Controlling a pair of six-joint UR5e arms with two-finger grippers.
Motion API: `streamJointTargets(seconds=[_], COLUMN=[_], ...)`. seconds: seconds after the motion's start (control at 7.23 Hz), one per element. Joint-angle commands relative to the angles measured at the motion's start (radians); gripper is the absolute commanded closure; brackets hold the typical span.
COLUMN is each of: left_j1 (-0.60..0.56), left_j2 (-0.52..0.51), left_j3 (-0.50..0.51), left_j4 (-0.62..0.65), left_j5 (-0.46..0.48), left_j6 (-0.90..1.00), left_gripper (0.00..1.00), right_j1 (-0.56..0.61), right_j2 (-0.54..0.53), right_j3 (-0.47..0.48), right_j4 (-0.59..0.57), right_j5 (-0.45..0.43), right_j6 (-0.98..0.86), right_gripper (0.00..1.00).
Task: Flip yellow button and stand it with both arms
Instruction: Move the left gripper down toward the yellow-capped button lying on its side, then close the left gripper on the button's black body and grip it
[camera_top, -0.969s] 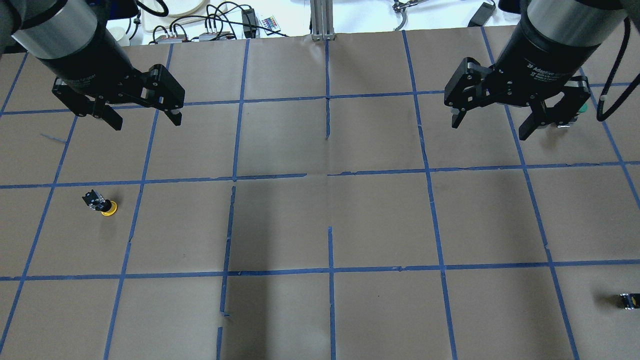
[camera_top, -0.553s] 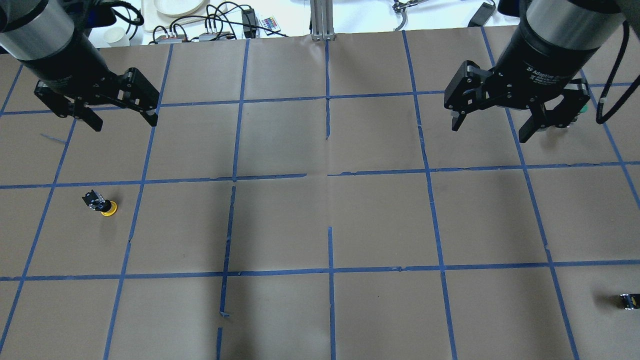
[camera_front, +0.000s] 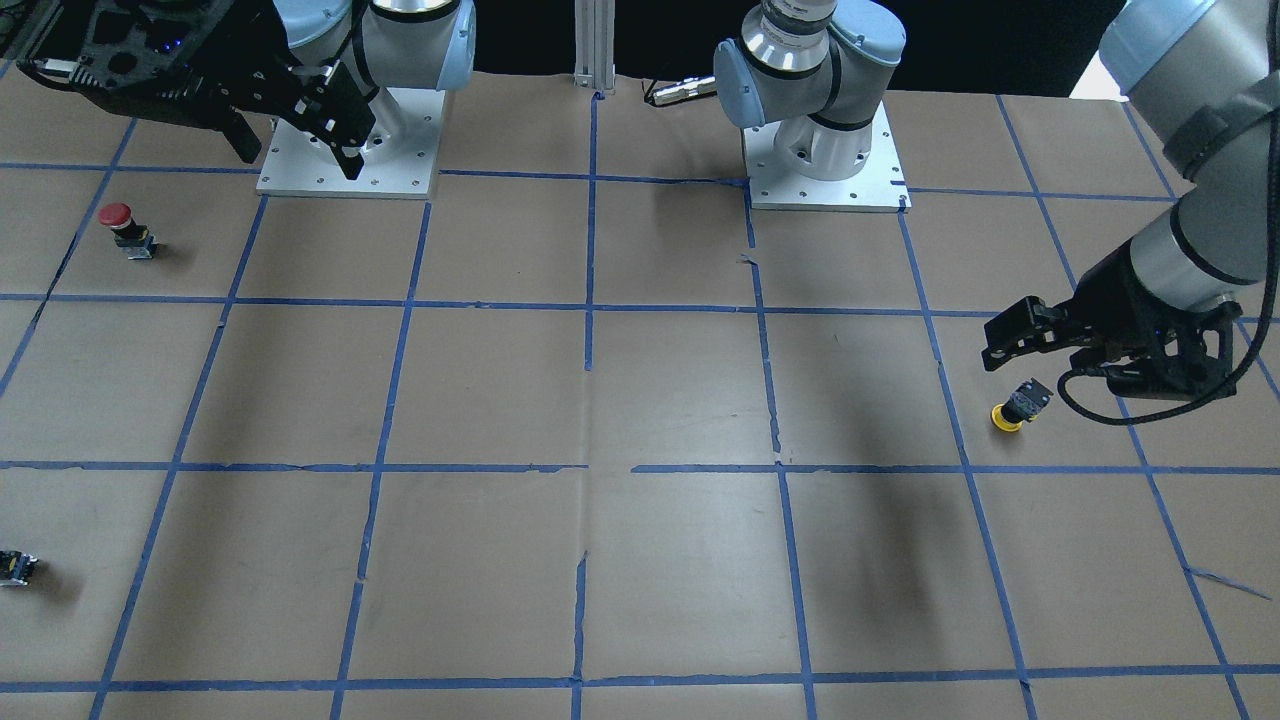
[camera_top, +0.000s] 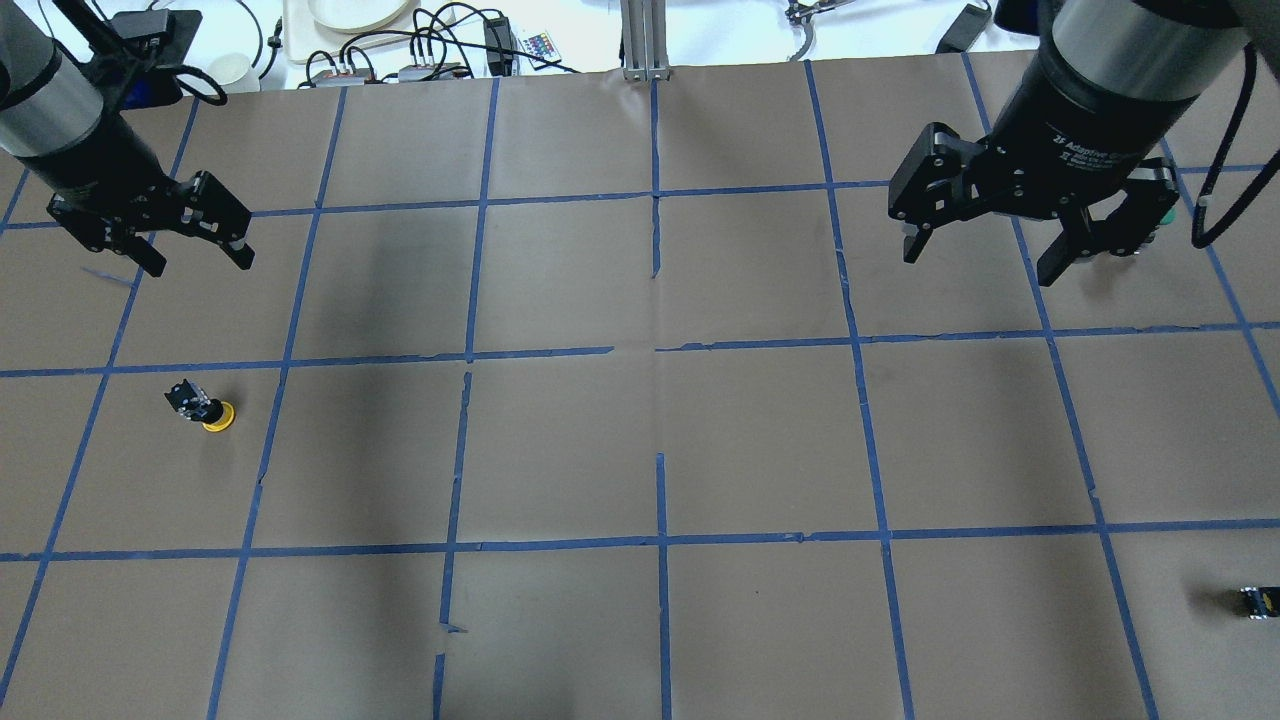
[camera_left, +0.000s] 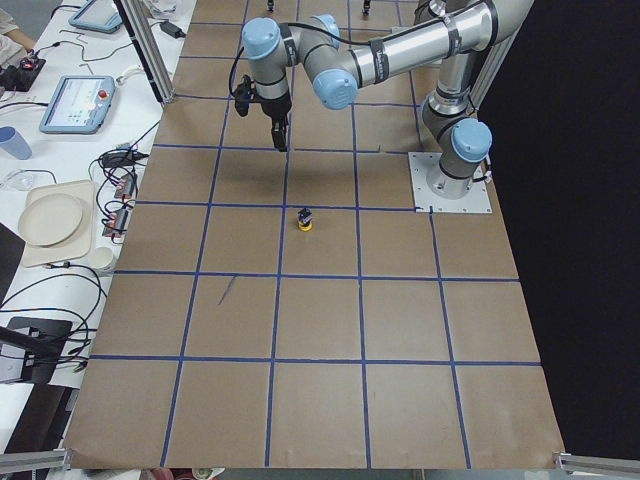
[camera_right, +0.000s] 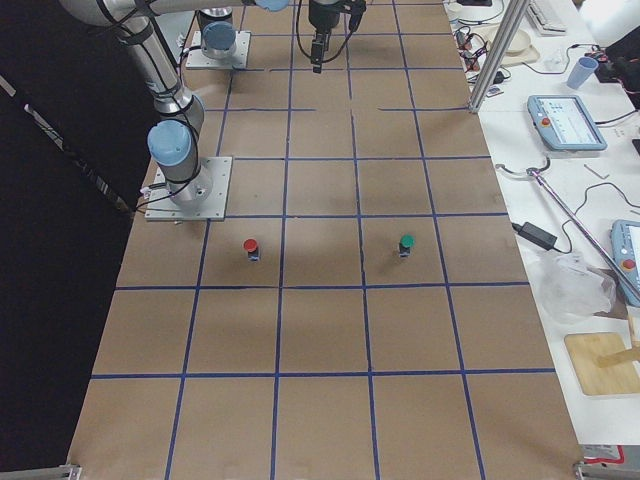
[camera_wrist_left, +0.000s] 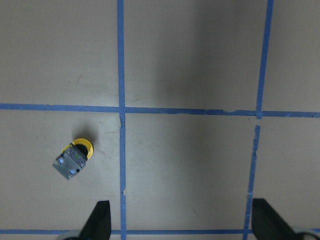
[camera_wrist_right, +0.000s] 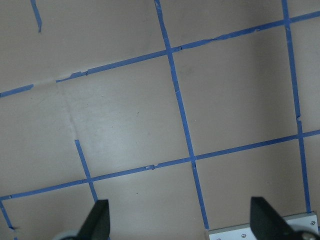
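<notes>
The yellow button (camera_top: 203, 408) stands upside down on the brown paper at the left, with its yellow cap down and its black-grey body up. It also shows in the front-facing view (camera_front: 1015, 408), the left side view (camera_left: 306, 219) and the left wrist view (camera_wrist_left: 74, 157). My left gripper (camera_top: 198, 262) is open and empty. It hangs above the table over the square just right of the button, as its wrist view (camera_wrist_left: 181, 222) shows. My right gripper (camera_top: 980, 262) is open and empty, high over the far right, well away from the button.
A red-capped button (camera_front: 120, 222) and a green-capped button (camera_right: 406, 243) stand on the right half. The red-capped one shows at the near right edge of the top view, its cap out of the picture. The arm bases (camera_front: 825, 160) sit at the robot's side. Cables and devices lie past the far edge.
My left gripper has moved left and lower, closer to the table and to the button's square. The right gripper has hardly moved. The button has not moved.
</notes>
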Motion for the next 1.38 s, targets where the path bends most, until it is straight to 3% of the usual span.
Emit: streamJointTargets(seconds=[0.0,0.14,0.42,0.55,0.83,1.25], left_j1=[0.086,0.156,0.195,0.196,0.209,0.225], left_j2=[-0.04,-0.041,-0.036,-0.022,-0.024,-0.027], left_j3=[-0.056,-0.136,-0.347,-0.406,-0.425,-0.402], left_j4=[0.082,0.174,0.526,0.569,0.554,0.419], left_j5=[0.003,0.0,0.0,0.0,-0.006,0.001], left_j6=[0.142,0.309,0.55,0.695,0.947,1.037], left_gripper=[0.01,0.01,0.01,0.01,0.01,0.01], right_j1=[0.0,0.0,-0.002,-0.002,-0.002,-0.002], right_j2=[-0.008,-0.008,-0.001,-0.001,0.001,-0.005], right_j3=[0.002,0.002,0.002,0.002,0.0,0.002], right_j4=[0.003,0.02,0.045,0.04,0.039,0.049], right_j5=[0.0,0.006,-0.058,-0.088,-0.076,-0.077], right_j6=[-0.003,-0.003,-0.001,0.002,0.002,0.0], right_gripper=[0.0,0.0,0.0,0.0,0.0,0.0])
